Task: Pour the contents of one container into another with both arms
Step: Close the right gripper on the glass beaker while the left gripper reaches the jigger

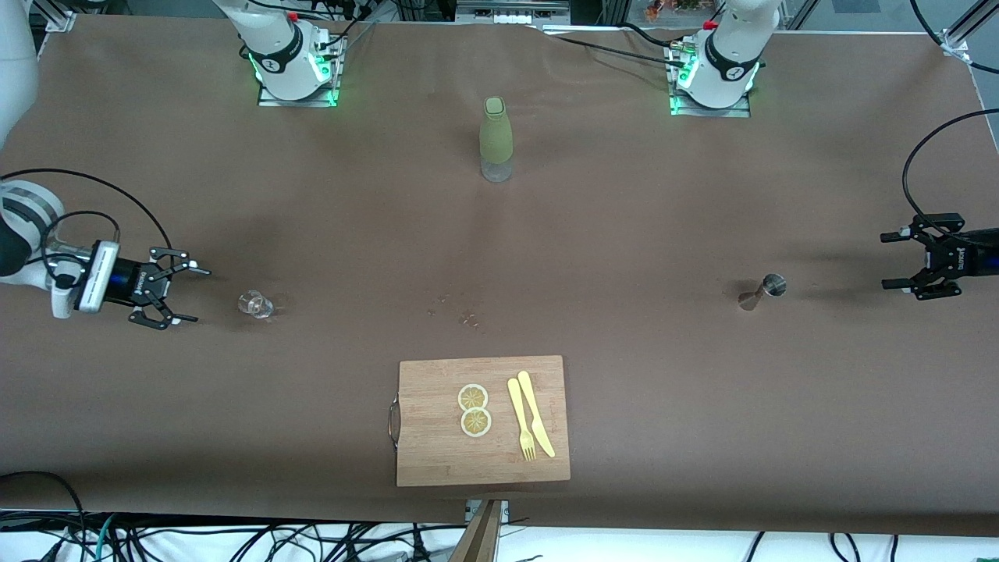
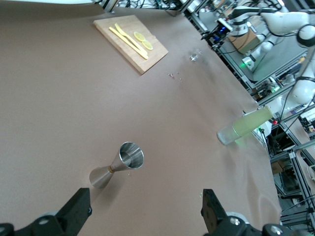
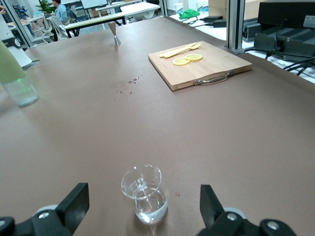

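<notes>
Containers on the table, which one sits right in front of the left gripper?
The metal jigger, standing at the left arm's end of the table before the open left gripper. The glass faces the right gripper; the bottle stands between the bases.

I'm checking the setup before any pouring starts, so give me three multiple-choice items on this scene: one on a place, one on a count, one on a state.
1. The metal jigger stands:
A. on the cutting board
B. toward the left arm's end of the table
C. beside the bottle

2. Lemon slices on the cutting board:
A. one
B. two
C. four

3. The right gripper is:
A. open, empty
B. shut on the glass
C. shut on the bottle

Answers: B, it stands by the left gripper; B, two lie together; A, its fingers are spread, short of the glass.
</notes>
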